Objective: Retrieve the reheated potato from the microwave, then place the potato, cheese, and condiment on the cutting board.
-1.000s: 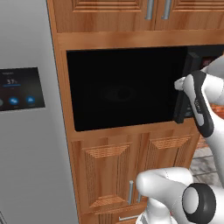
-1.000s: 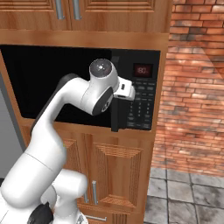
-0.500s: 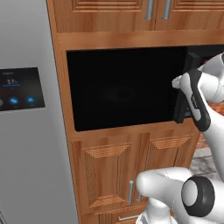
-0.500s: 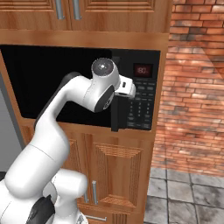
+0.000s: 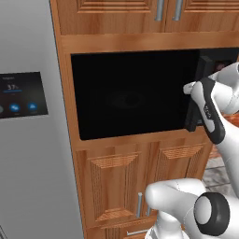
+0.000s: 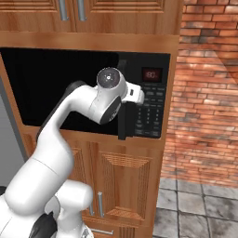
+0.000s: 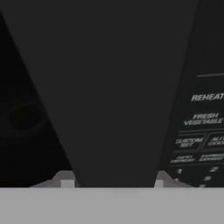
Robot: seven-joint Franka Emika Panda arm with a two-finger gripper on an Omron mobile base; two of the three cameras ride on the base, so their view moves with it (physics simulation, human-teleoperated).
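The microwave (image 5: pixel 130 98) is a black built-in box with a wide dark glass door, set in wooden cabinetry. Its keypad panel (image 6: pixel 151 111) with a red display (image 6: pixel 151 74) is on the right. The door's right edge (image 6: pixel 122 116) is flush with the front, so the door is closed. My gripper (image 5: pixel 194 100) is at that edge. In the hand view my gripper (image 7: pixel 113 181) has the dark door edge (image 7: pixel 113 109) filling the gap between its fingertips (image 7: pixel 65 179). The potato is hidden behind the dark glass. Cheese, condiment and cutting board are out of view.
A grey fridge with a touch panel (image 5: pixel 21 93) stands left of the microwave. Wooden cabinet doors (image 5: pixel 121 182) are below it and more are above. A brick wall (image 6: pixel 209 93) and tiled floor (image 6: pixel 200 209) lie to the right.
The door's right edge has not moved; only my arm and gripper have shifted slightly.
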